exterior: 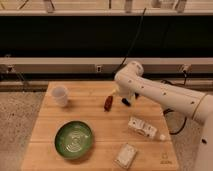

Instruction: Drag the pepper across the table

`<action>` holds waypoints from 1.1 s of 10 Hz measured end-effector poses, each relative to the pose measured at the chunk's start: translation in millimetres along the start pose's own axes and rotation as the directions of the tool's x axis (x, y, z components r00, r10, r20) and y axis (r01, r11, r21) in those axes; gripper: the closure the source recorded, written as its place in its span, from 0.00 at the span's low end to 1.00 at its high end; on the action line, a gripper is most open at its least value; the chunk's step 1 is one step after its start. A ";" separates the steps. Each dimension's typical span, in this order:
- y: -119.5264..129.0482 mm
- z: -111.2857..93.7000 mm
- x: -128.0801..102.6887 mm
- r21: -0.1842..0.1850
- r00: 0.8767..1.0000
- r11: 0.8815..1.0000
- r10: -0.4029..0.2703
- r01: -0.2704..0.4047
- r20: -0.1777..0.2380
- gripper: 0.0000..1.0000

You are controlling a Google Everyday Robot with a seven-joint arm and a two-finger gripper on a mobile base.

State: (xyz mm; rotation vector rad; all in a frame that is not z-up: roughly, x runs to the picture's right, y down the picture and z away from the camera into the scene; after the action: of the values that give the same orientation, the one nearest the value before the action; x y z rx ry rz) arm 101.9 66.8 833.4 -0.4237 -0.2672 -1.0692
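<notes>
The pepper (pixel 108 103) is small, dark red and tapered, and lies on the light wooden table (pixel 90 117) near the middle of its far half. My gripper (pixel 123 100) hangs from the white arm that reaches in from the right. It sits just to the right of the pepper, well above the table. It does not touch the pepper.
A white cup (pixel 60 95) stands at the far left. A green bowl (pixel 74 139) sits at the front left. A white bottle-like item (pixel 142 127) lies at the right and a white packet (pixel 126 155) near the front edge. A cable hangs behind the table.
</notes>
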 end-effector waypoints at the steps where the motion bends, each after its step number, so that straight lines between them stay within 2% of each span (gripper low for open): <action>1: -1.6 1.2 -1.0 -0.005 1.000 1.000 -0.016 0.016 0.003 0.20; 6: -10.4 10.0 -6.5 -0.022 0.995 0.995 -0.094 0.094 0.018 0.20; 11: -21.9 21.9 -14.3 -0.042 0.984 0.983 -0.174 0.176 0.045 0.20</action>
State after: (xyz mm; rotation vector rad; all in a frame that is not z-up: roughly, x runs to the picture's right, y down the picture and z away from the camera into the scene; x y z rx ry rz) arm 75.7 79.0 851.5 -0.4698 -0.3218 -1.2418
